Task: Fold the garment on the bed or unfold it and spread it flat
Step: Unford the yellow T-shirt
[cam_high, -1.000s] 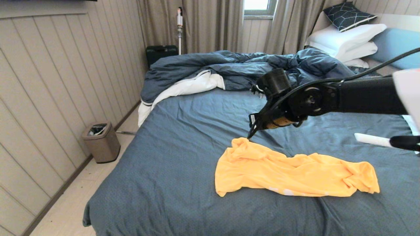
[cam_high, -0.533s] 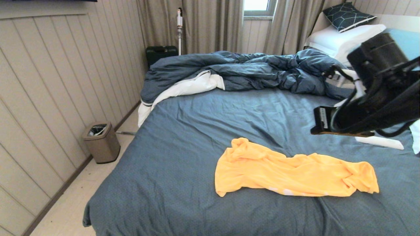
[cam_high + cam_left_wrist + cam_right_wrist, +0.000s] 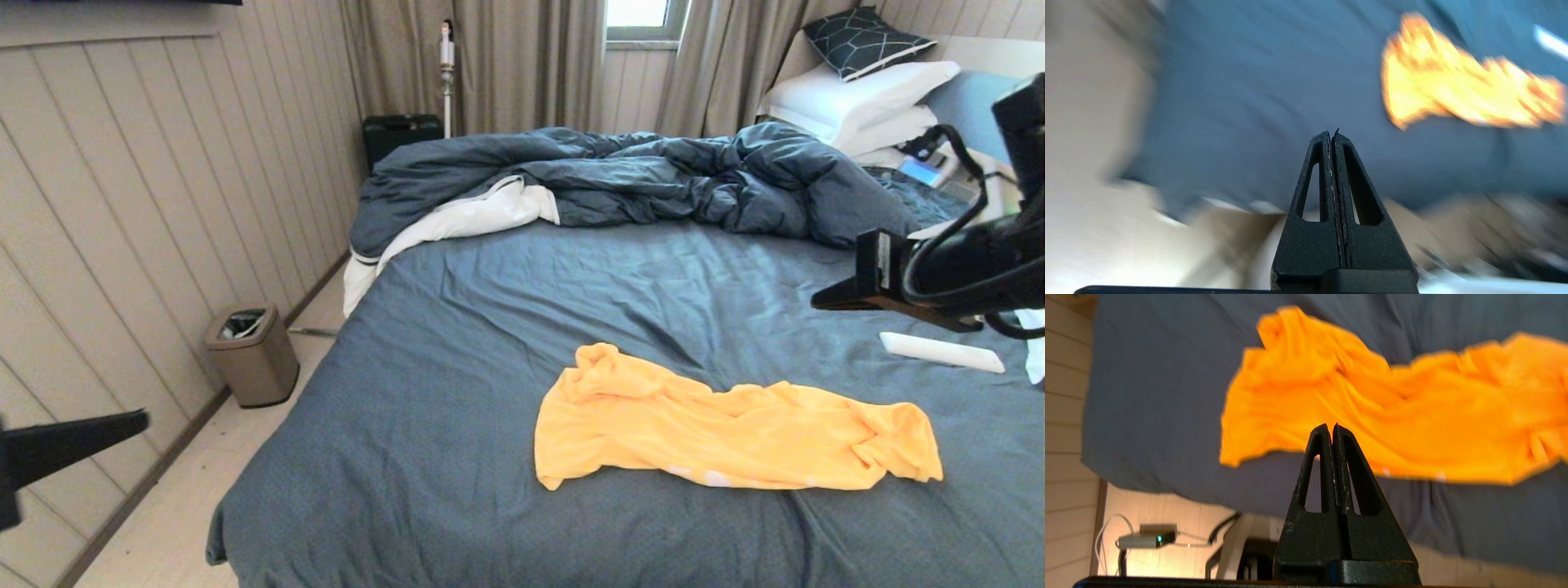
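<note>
Thin, limp and light, the crumpled garment (image 3: 727, 437) lies near the bed's (image 3: 457, 392) foot edge, best pinched at its bunched corner, while the left gripper (image 3: 1333, 136) and right gripper (image 3: 1331, 430) hover closed and empty.

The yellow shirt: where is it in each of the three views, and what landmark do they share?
Head view: shirt low, right of centre, crumpled.
Left wrist view: shirt upper right, beyond the shut left tool.
Right wrist view: shirt across the middle, behind the shut right tool.
Shared landmark: blue sheet.
</note>
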